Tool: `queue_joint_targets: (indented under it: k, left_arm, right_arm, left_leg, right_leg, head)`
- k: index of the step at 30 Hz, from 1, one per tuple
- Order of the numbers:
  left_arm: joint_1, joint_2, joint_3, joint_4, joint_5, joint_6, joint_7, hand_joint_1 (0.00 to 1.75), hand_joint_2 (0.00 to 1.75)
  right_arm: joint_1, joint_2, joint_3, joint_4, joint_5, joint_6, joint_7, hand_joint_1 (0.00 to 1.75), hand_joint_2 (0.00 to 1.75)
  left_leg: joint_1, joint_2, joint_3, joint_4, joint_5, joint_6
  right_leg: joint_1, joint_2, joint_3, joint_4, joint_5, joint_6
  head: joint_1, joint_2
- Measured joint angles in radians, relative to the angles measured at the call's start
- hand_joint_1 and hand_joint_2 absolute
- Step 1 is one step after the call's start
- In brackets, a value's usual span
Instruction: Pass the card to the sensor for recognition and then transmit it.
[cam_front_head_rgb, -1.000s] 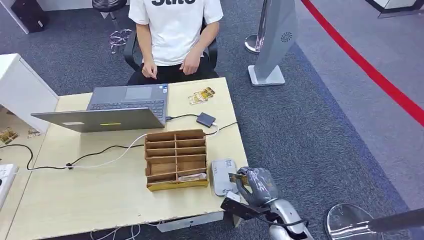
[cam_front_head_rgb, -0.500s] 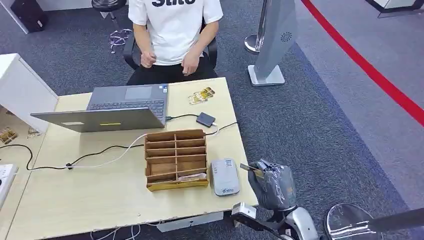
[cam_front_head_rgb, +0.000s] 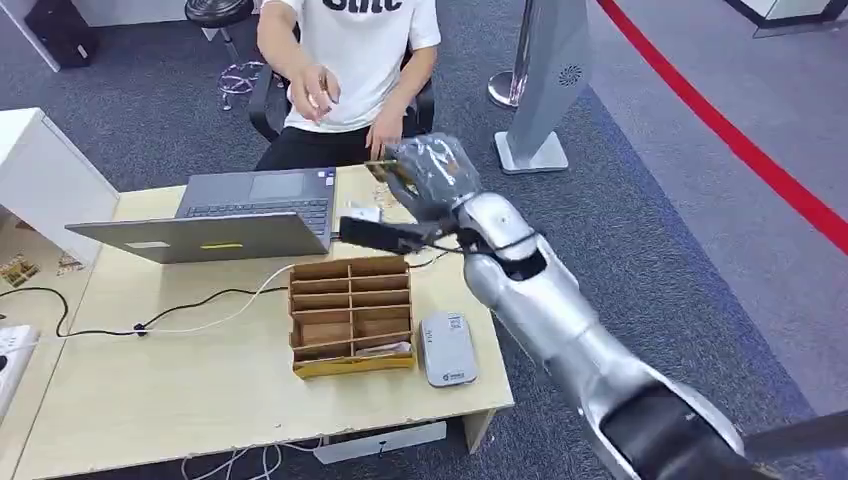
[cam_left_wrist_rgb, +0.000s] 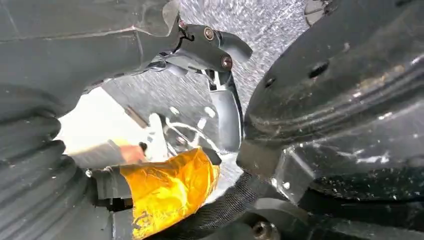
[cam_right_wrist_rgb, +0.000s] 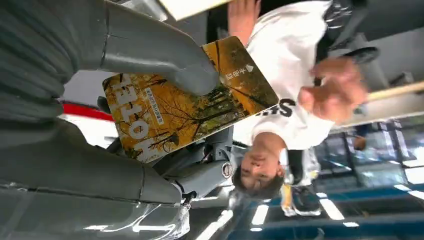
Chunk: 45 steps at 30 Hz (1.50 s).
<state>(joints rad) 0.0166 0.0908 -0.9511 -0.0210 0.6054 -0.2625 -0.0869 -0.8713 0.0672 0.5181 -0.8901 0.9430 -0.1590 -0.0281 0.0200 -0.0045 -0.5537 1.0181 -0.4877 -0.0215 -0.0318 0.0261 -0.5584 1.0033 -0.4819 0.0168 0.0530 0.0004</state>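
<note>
One counter (cam_front_head_rgb: 200, 400). One laptop (cam_front_head_rgb: 225, 215). One wooden divider box (cam_front_head_rgb: 350, 315). One grey sensor (cam_front_head_rgb: 447, 348). One yellow card (cam_right_wrist_rgb: 185, 100), in one hand (cam_front_head_rgb: 432, 175). One seated person (cam_front_head_rgb: 350, 60). One red barrier belt (cam_front_head_rgb: 740, 140).

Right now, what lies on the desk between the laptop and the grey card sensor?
In the head view, the wooden divided organizer box sits between the laptop and the card sensor, with a white cable trailing beside it.
</note>
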Motion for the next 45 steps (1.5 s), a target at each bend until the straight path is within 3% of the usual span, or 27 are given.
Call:
queue_joint_targets:
  k: [3,6,16,17,18,39,42,45]
  left_arm:
    - [-0.007,0.021,-0.021,-0.024,-0.013,-0.001,0.024,0.0,1.75]
    - [-0.01,0.033,-0.033,-0.04,-0.017,-0.002,0.034,0.0,1.75]
    - [-0.018,0.048,-0.049,-0.064,-0.016,-0.003,0.041,0.0,1.75]
    - [-0.018,0.048,-0.049,-0.066,-0.015,-0.004,0.041,0.0,1.75]
    - [-0.017,0.05,-0.049,-0.066,-0.014,-0.005,0.041,0.0,1.75]
    - [-0.016,0.054,-0.049,-0.071,-0.006,-0.005,0.041,0.0,1.75]
    - [-0.014,0.052,-0.049,-0.071,0.009,0.0,0.032,0.0,1.75]
    - [-0.008,0.043,-0.049,-0.071,0.036,0.008,0.013,0.0,1.75]
  right_arm:
    - [-0.134,0.052,-0.003,0.171,-0.046,0.046,0.036,1.75,1.75]
    - [-0.195,0.09,-0.026,0.273,-0.082,0.067,0.037,1.75,1.75]
    - [-0.234,0.149,-0.044,0.405,-0.079,0.067,0.025,1.75,1.75]
    - [-0.235,0.153,-0.045,0.411,-0.077,0.066,0.022,0.73,1.75]
    - [-0.234,0.156,-0.047,0.416,-0.073,0.065,0.019,0.0,1.75]
    - [-0.233,0.18,-0.049,0.442,-0.066,0.037,-0.013,0.0,1.75]
    - [-0.204,0.181,-0.048,0.386,-0.064,-0.028,-0.086,0.0,1.75]
    - [-0.122,0.175,-0.042,0.226,-0.065,-0.052,-0.111,0.0,1.75]
  left_leg:
    - [0.0,-0.003,-0.001,0.0,0.0,0.0]
    - [0.0,-0.003,-0.002,0.0,0.0,0.0]
    - [0.0,-0.003,-0.003,0.0,-0.001,-0.001]
    - [0.0,-0.003,-0.003,0.0,-0.001,-0.001]
    - [0.0,-0.003,-0.003,0.0,-0.001,-0.001]
    - [0.0,-0.003,-0.003,0.0,-0.002,-0.001]
    - [0.0,-0.003,-0.003,0.0,-0.002,-0.001]
    - [0.0,-0.003,-0.003,0.0,-0.002,0.0]
  right_leg:
    - [0.0,-0.002,0.0,0.0,0.0,0.0]
    - [0.0,-0.002,0.0,0.0,0.0,0.0]
    - [0.0,-0.002,-0.001,-0.001,-0.001,0.0]
    - [0.0,-0.002,-0.001,-0.001,-0.001,0.0]
    - [0.0,-0.003,-0.001,-0.001,-0.001,0.0]
    - [0.0,-0.002,-0.002,-0.001,-0.001,0.0]
    - [0.0,-0.002,-0.002,-0.001,-0.001,0.0]
    - [0.0,-0.002,-0.002,-0.002,-0.002,0.0]
  head:
    - [0.0,0.0]
    - [0.001,0.0]
    - [0.0,0.0]
    - [0.0,0.0]
    - [0.0,0.0]
    - [0.0,0.0]
    - [0.0,0.0]
    - [0.0,0.0]
